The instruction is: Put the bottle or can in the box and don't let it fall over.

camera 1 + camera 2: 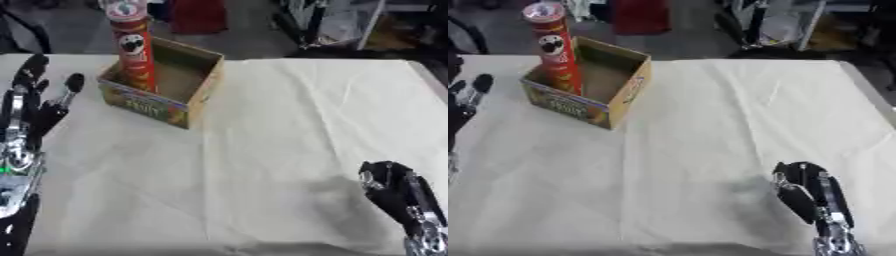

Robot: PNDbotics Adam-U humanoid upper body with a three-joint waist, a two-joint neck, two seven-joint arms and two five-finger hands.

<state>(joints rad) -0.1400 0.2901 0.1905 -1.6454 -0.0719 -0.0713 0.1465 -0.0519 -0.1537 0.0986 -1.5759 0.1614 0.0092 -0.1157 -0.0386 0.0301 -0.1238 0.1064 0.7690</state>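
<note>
One red can (134, 47) standing upright inside one open cardboard box (201, 85), against the box's left wall and rising well above its rim; silver lid at the top, a face logo on the side. Box set at the far left of the counter (289, 140), turned at an angle, a green-and-yellow printed panel facing the camera; one white cloth, creased, draped over the whole counter. Two hands in view, neither touching can or box. Left hand (31, 107) raised at the left edge, just beside the box's near corner, fingers straight and spread wide, pointing away from the camera, thumb (72, 85) angled toward the box; holding nothing. Right hand (807, 192) low near the bottom right corner, well apart from the box, black fingers bent loosely upward above a silver wrist, relaxed and holding nothing; a faint shadow on the cloth just to its left. Beyond the far edge, dark floor and blurred clutter, including something red behind the can.
</note>
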